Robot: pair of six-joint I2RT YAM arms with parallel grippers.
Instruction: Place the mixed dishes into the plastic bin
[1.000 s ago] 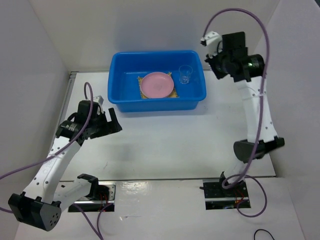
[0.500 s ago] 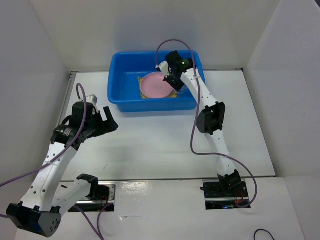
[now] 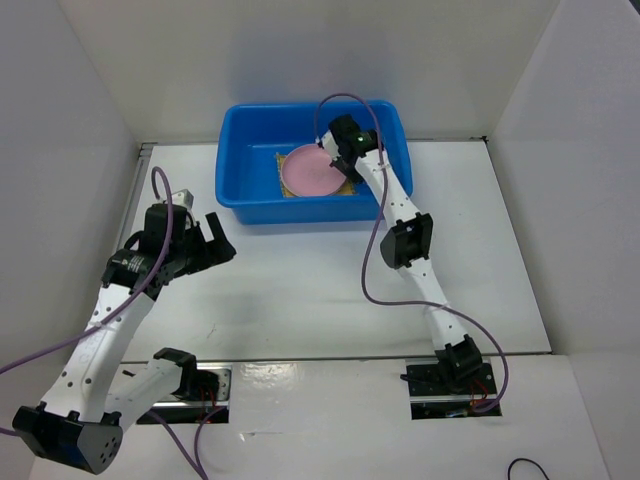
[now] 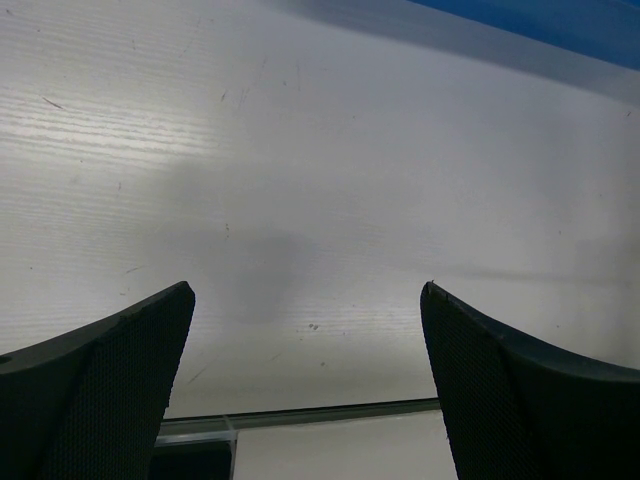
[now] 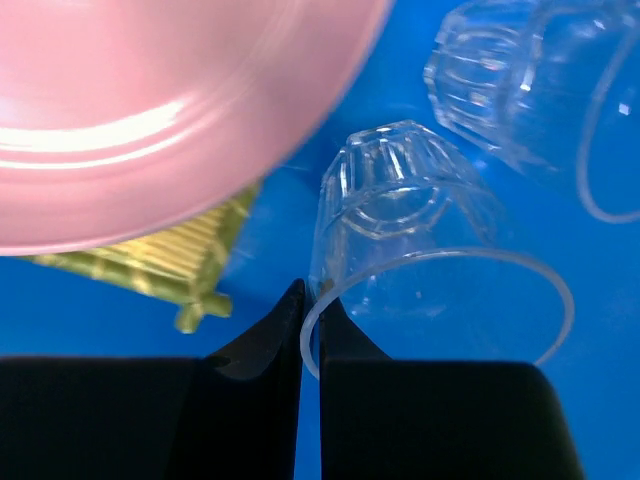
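The blue plastic bin (image 3: 312, 210) stands at the back of the table. In it the pink plate (image 3: 308, 172) lies on the tan bamboo mat (image 3: 284, 160). My right gripper (image 3: 337, 160) is inside the bin beside the plate. In the right wrist view it (image 5: 310, 300) is shut on the rim of a clear cup (image 5: 420, 230), next to the pink plate (image 5: 150, 100) and the mat (image 5: 160, 265). A second clear cup (image 5: 520, 90) lies just beyond. The cream plate is out of view. My left gripper (image 3: 215, 245) is open and empty over the table (image 4: 308, 290).
White walls close in the table on the left, back and right. The blue bin floor (image 5: 100, 320) shows under the right gripper. The bin's edge (image 4: 560, 20) shows at the top of the left wrist view.
My right arm has swung left from outside the bin's right end down into the bin beside the pink plate. My left arm shifted slightly and then stayed still.
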